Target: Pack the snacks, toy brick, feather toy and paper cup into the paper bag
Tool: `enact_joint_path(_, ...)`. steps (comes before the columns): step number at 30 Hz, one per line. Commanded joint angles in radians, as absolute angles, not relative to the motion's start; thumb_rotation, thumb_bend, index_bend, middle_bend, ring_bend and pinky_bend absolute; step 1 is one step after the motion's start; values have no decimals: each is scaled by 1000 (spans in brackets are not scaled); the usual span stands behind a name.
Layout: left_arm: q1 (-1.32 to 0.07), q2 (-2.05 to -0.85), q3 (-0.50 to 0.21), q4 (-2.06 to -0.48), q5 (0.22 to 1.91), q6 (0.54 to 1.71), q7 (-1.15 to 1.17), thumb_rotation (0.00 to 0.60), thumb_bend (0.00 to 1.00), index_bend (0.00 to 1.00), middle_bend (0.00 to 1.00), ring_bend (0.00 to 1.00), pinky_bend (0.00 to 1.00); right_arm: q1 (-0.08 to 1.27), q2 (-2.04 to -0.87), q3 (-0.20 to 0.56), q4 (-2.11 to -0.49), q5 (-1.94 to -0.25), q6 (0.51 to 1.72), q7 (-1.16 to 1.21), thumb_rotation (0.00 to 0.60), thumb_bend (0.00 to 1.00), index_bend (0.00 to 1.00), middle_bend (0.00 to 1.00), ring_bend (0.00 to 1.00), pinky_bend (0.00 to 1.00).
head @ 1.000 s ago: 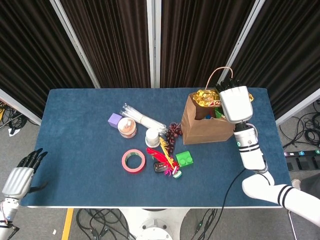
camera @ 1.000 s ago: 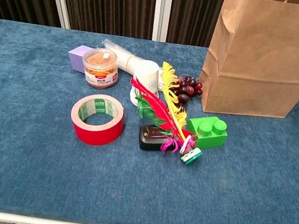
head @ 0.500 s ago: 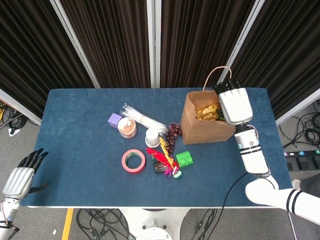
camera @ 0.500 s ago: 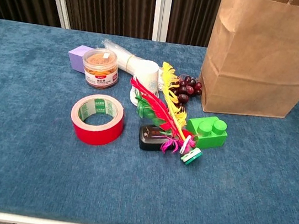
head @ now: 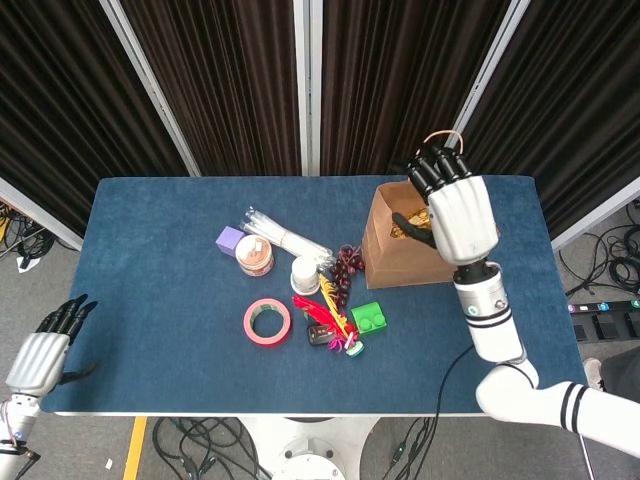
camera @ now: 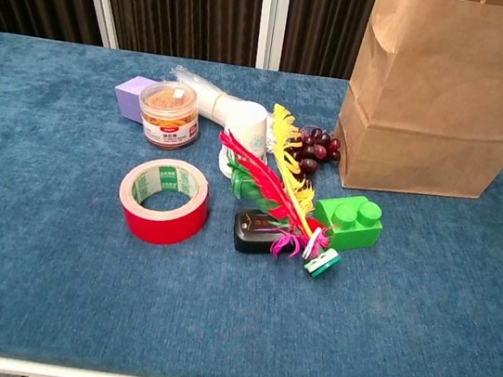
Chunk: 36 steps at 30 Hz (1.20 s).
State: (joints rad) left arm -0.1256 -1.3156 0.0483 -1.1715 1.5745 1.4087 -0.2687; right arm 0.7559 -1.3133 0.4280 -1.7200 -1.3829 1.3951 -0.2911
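The brown paper bag (head: 400,262) stands upright at the table's right rear, and a gold snack pack (head: 408,226) shows inside its mouth. My right hand (head: 458,205) hovers over the bag's opening with fingers spread and nothing in it. On the blue table lie the green toy brick (camera: 350,221), the red-and-yellow feather toy (camera: 275,187) and the white paper cup (camera: 248,132) standing on end. My left hand (head: 40,352) hangs open off the table's left edge, far from everything. The chest view shows the bag (camera: 440,112) but neither hand.
A red tape roll (camera: 164,200), a snack jar (camera: 168,113), a purple block (camera: 132,94), dark grapes (camera: 311,148), a bundle of clear straws (camera: 200,88) and a small black object (camera: 253,231) crowd the table's middle. Bare blue cloth (head: 150,290) lies to the left.
The gold snack pack has dropped from the bag's rim down into the bag. My right hand has risen above the opening with fingers spread. The left hand stayed put.
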Motion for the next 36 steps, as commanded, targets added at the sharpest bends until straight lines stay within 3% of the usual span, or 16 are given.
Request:
enact_joint_path(1,-125,-1315,49,-1173,1575,1410,-267,600,264,126,85,24,167,755,-1318,373,-1843,-1499,1389,-131,600,0,296,368,224,287)
enact_joint_path(8,-129,-1308,43,-1181,1568,1405,-267,600,265,126,84,24,167,753,-1267,241,-1912,-1583,1256,-165,600,0,296,374,224,290)
enact_joint_path(13,-118,-1313,51,-1172,1570,1413,-269,600,265,126,85,24,167,741,-1252,159,-1910,-1493,1133,-351,600,0,296,373,224,306)
enact_joint_path(24,-110,-1329,46,-1131,1559,1418,-278,600,265,126,85,24,167,791,-1287,91,-1818,-1210,921,-604,600,0,293,368,220,307)
enact_joint_path(36,-107,-1334,47,-1109,1557,1414,-300,600,264,126,84,24,167,832,-1398,47,-1685,-1068,854,-685,600,0,235,325,162,230)
